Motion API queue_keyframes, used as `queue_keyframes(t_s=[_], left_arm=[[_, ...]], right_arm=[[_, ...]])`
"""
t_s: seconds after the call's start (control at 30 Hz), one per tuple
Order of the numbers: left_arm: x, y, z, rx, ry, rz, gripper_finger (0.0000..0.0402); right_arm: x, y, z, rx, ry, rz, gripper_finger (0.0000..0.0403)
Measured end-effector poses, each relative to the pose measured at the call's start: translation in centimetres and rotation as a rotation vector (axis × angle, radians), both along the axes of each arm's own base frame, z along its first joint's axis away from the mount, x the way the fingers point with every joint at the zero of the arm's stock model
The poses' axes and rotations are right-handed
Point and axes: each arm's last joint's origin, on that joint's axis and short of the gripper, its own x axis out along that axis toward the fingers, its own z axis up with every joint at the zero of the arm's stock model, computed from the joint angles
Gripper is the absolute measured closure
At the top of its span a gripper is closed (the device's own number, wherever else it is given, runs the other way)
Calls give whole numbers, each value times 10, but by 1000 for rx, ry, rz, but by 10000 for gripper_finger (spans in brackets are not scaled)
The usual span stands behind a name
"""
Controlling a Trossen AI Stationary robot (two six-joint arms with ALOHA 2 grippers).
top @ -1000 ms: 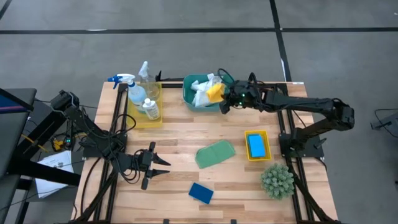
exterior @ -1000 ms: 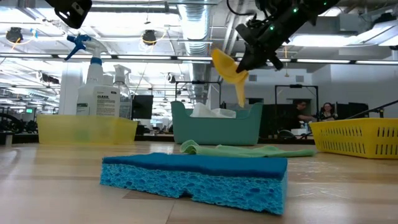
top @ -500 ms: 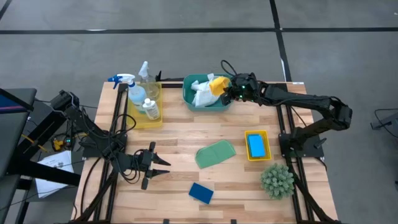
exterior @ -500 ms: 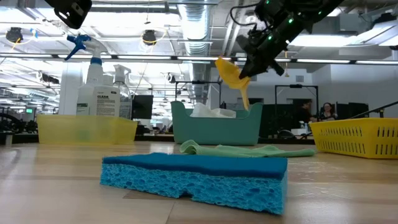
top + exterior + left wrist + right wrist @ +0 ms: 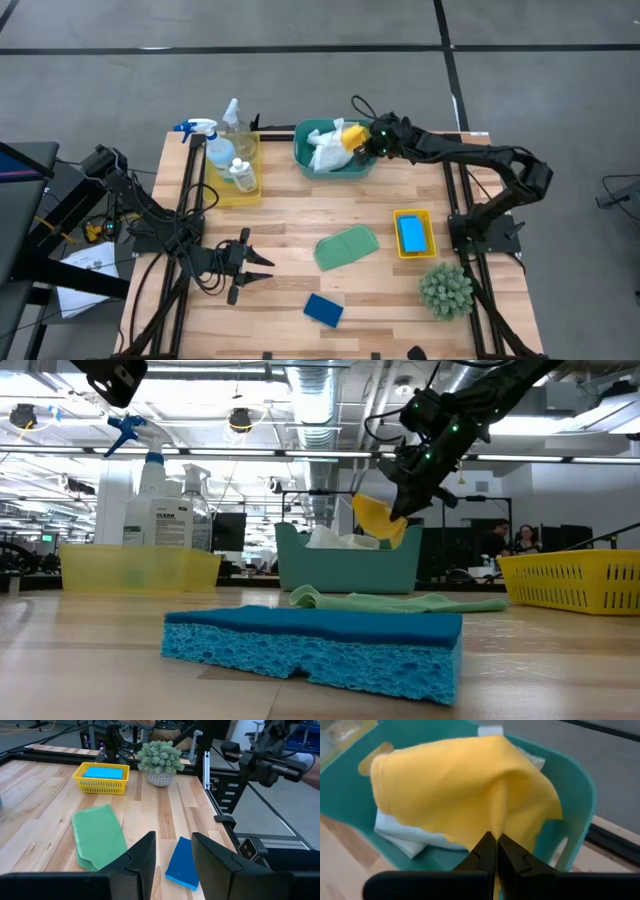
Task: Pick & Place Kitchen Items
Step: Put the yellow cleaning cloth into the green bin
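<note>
Only one label gave up a word: on the white bottle [image 5: 153, 500], which stood in the yellow tray [image 5: 140, 568] at the table's far left corner, the word "CLEAN" could just be read. The smaller print beneath it was too fine to read.

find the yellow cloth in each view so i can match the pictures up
High view: yellow cloth at the top centre, over the teal basin, pinched by the right end effector.
Low view: right of centre, hanging above the basin's rim.
Left wrist view: not in it.
Right wrist view: fills the middle, draped above the basin.
Shared landmark: the teal basin.
</note>
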Motion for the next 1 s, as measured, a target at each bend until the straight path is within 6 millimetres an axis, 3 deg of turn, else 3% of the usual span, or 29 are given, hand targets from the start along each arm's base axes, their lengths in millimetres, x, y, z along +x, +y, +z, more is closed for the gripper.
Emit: queue_keyframes(t_s=[1.0], left_arm=[[0, 0, -1, 10, 11, 0, 279]], right_arm=[[0, 1, 1, -1, -3, 6, 403]])
